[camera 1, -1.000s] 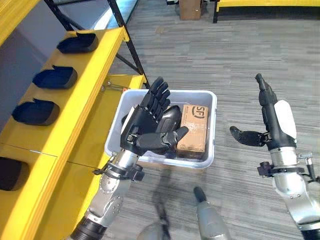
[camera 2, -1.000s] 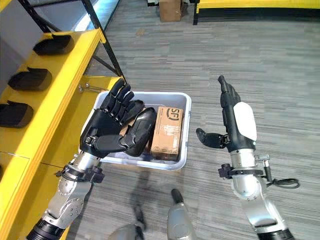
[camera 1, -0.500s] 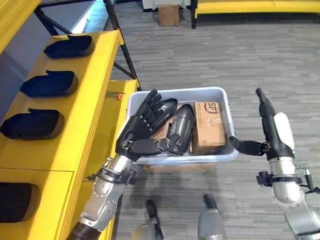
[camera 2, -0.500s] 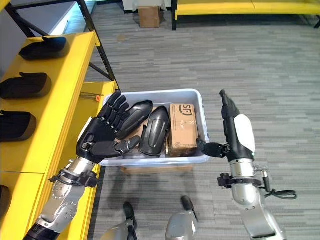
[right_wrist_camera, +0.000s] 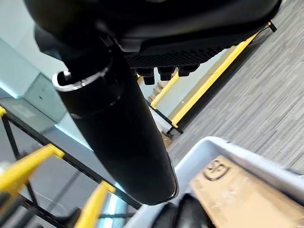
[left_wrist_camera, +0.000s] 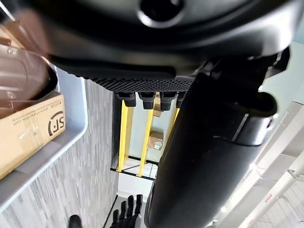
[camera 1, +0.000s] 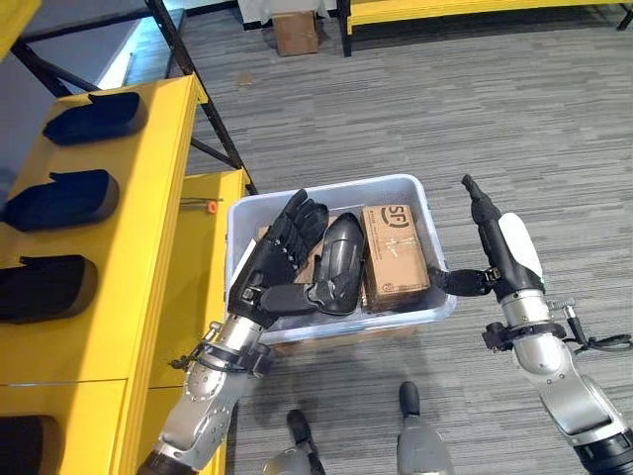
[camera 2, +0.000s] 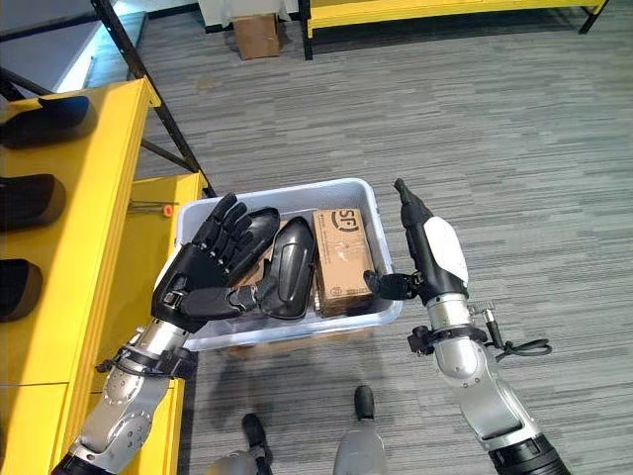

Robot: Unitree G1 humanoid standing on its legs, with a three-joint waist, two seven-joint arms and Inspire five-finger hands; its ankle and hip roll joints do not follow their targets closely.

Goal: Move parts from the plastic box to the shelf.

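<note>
A pale plastic box [camera 1: 326, 188] stands on the floor beside the yellow shelf [camera 1: 158, 228]. It holds curved black parts [camera 1: 341, 262] and a brown carton [camera 1: 394, 255]. My left hand [camera 1: 272, 272] hovers open over the box's left half, with straight fingers and its thumb bent toward a black part. My right hand [camera 1: 499, 252] is open at the box's right wall, fingers pointing away from me and its thumb against the wall. The left wrist view shows the carton [left_wrist_camera: 28, 133] and the box's rim [left_wrist_camera: 71, 133]. In the right wrist view the carton [right_wrist_camera: 232, 185] lies past the thumb.
Several black parts [camera 1: 61, 198] lie in a row on the shelf's upper board. A lower yellow board with a small red thing [camera 1: 211, 206] juts out behind the box. Black shelf struts [camera 1: 203, 99] slant behind it. A cardboard carton [camera 1: 295, 32] sits on the floor far back.
The camera has shifted. My right hand has closed in on the box's right wall until its thumb reaches it. My left hand stays open over the box's left half.
</note>
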